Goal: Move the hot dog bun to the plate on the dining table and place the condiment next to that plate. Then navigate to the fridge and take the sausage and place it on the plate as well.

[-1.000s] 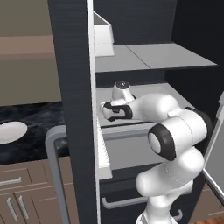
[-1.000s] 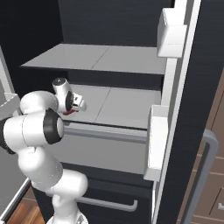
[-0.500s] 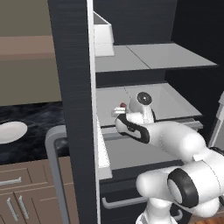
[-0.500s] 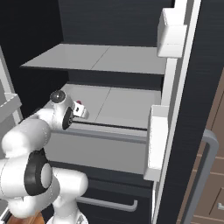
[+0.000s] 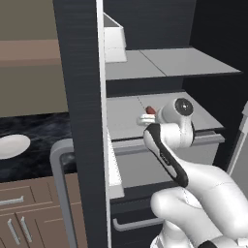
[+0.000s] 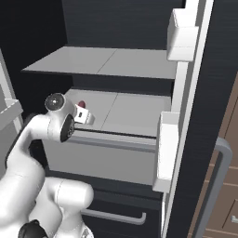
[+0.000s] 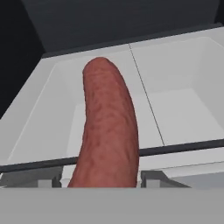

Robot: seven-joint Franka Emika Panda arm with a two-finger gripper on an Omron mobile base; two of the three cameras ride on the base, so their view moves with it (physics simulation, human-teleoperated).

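Sausage (image 7: 108,131): slim, reddish-brown, wrinkled skin, slightly curved. It sat between the fingers of the claw (image 7: 105,181), which was clamped on its near end, the far tip pointing out over the pale shelf (image 7: 183,109) inside the fridge (image 5: 80,121).

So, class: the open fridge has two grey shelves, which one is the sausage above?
The lower shelf, just above the drawer. The gripper holds the sausage over it; the upper shelf sits higher.

The sausage (image 7: 107,131) looks rough and wrinkled, the fridge (image 5: 80,97) matt black with smooth pale grey shelves (image 6: 135,109).
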